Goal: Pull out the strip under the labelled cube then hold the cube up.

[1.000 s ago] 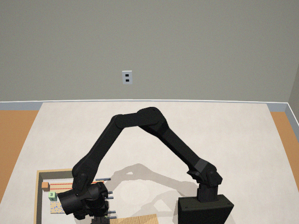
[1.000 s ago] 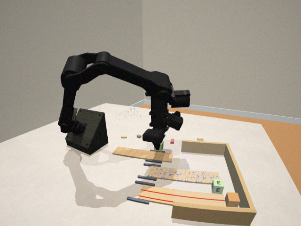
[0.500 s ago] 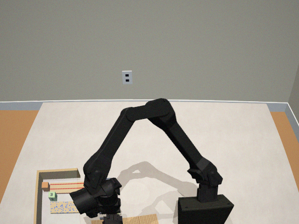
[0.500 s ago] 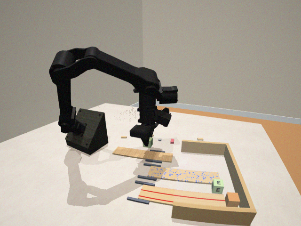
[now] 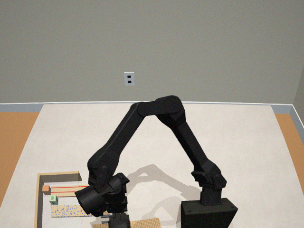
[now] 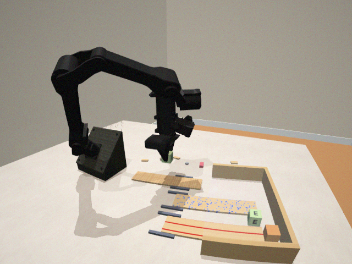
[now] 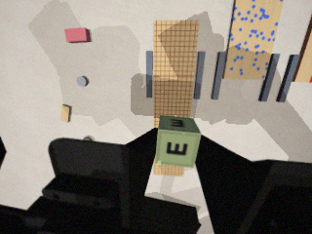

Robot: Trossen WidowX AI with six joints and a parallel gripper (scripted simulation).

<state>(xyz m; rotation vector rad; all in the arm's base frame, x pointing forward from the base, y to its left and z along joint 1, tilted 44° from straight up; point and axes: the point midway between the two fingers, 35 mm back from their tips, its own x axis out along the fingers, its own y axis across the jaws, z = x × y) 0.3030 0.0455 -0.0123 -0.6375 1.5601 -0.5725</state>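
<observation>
The gripper is pinching a green cube marked E between its two dark fingers, and in the exterior view this cube hangs clear above the surface, lifted over the near end of the grid-patterned strip. In the wrist view the grid-patterned strip runs from the cube toward 12 o'clock, flanked by dark grey bars, with its lower end showing just below the cube. At 1 o'clock from the cube lies the blue-speckled strip. A pink block sits at 10 o'clock, a small grey disc below it, and a small tan chip lower again, all apart from the strips. In the exterior view a second green E cube stands inside the tan walled tray, at the far end of the blue-speckled strip, just beside the red-lined strip. An orange cube rests at the end of the red-lined strip, in the tray's corner.
</observation>
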